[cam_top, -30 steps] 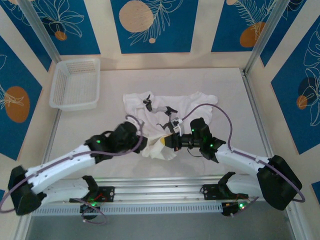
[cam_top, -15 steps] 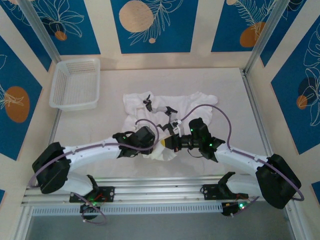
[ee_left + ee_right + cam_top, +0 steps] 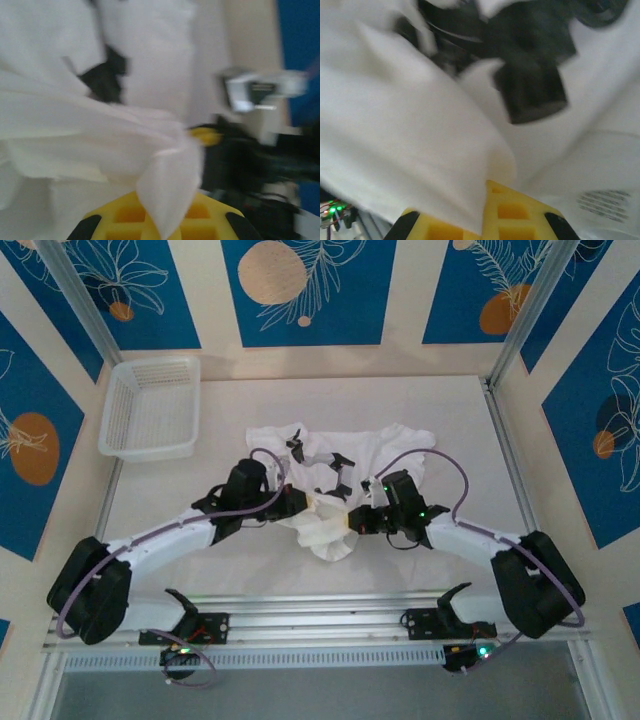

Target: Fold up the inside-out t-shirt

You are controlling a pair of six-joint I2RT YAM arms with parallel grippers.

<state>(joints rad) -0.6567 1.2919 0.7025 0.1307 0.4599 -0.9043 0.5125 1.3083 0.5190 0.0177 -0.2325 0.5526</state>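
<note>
The left gripper (image 3: 308, 506) has swung in and clamped the bunched near edge of the t-shirt (image 3: 385, 448) lying mid-table, the right gripper (image 3: 352, 521) clamped on that bunch just beside it.

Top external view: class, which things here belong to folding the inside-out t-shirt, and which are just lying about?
Belongs: inside-out t-shirt; left fingers; right fingers, both pairs shut on its cloth.
Lying about: white mesh basket, far left, apart from the shirt.

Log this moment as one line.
left claw: shut on t-shirt | right claw: shut on t-shirt | t-shirt: near edge bunched between claws
</note>
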